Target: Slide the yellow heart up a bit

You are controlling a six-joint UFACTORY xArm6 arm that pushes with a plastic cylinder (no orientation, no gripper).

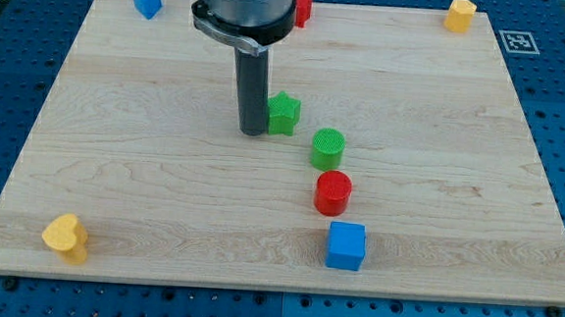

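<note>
The yellow heart (65, 236) lies near the board's bottom left corner. My tip (254, 131) stands near the middle of the board, far up and to the right of the heart. It is just left of a green star (284, 112), touching or nearly touching it.
A green cylinder (327, 148), a red cylinder (333, 192) and a blue cube (346, 245) run down to the right of the star. A blue block (146, 0) is at top left, a red block (301, 8) behind the arm, a yellow block (459, 14) at top right.
</note>
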